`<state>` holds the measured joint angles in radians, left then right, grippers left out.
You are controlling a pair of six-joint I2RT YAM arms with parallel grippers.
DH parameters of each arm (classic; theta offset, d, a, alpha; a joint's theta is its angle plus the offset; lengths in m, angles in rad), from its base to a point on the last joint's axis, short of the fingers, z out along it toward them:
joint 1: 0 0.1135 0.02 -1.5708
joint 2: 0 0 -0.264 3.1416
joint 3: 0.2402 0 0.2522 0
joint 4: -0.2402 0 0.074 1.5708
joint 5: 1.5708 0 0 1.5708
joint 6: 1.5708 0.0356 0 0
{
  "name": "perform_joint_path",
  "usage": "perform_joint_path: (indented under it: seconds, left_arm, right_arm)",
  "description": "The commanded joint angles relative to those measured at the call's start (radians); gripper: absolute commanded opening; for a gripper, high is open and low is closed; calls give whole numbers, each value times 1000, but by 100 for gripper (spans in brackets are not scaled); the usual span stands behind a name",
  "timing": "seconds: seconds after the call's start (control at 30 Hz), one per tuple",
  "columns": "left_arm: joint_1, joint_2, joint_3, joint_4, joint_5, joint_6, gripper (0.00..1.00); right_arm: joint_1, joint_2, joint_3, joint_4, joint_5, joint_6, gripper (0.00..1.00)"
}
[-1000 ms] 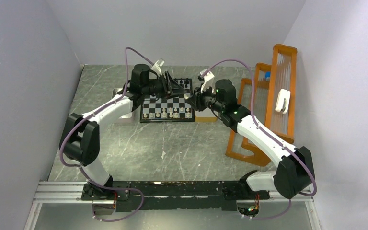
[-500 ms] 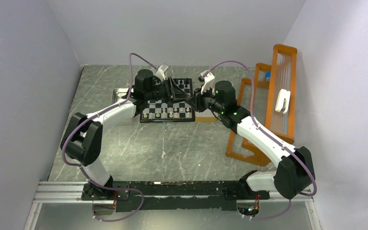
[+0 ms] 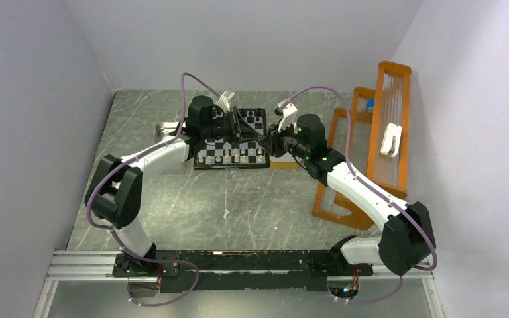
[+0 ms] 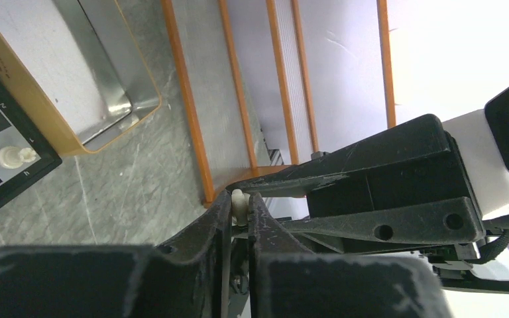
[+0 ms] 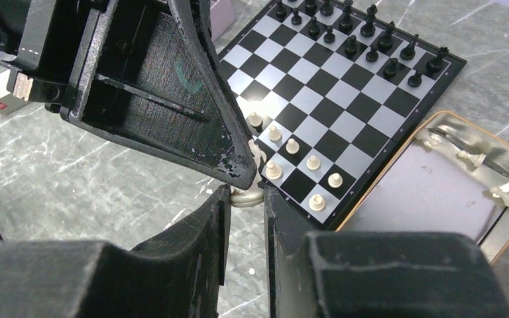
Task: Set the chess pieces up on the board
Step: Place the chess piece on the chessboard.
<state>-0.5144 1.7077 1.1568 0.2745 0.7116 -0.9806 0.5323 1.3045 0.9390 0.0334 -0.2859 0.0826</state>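
From my station I see the two arms meeting above the near right corner of the board (image 5: 344, 126), which lies at the far middle of the table (image 3: 172, 199).

The left gripper (image 4: 238, 211) is pinched together. Its two fingers (image 4: 209, 228) stand almost against each other and clamp a cream piece (image 4: 239, 202) between the tips; only the rounded top of the piece shows above them. The tip of the other arm's finger comes just to this same spot.

The right gripper (image 5: 246, 199) is nearly closed too, with only a narrow slot between its fingers (image 5: 199, 232). In this slot sits the round cream base of a chessman, touching both fingers, so I read it as grasped. The left gripper's tips touch the piece just above that base. It seems both grippers hold one piece from two ends, but I cannot tell this for certain.

The held piece hangs in the air high over the board's near right corner.

On the board, the cream chessmen (image 5: 293, 146) stand on the rows nearest to the arms, and the black chessmen (image 5: 371, 46) stand on the far rows. To the right of the board is a tray (image 5: 424, 192) with a tan rim, and a few cream pieces (image 5: 470, 158) lie along its far side.
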Motion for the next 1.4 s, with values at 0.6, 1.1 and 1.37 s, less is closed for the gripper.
perform_joint_path:
  seconds: [0.6, 1.1, 1.37]
  left_arm:
    - [-128, -101, 149, -478, -492, 546, 6]
    - [-301, -234, -27, -319, -909, 617, 6]
    - [-418, -228, -72, -295, -1131, 630, 6]
  right_arm:
    - [3, -261, -99, -27, -72, 143, 99]
    - [3, -363, -39, -250, 309, 196, 100]
    - [3, -369, -83, -246, 441, 294, 100]
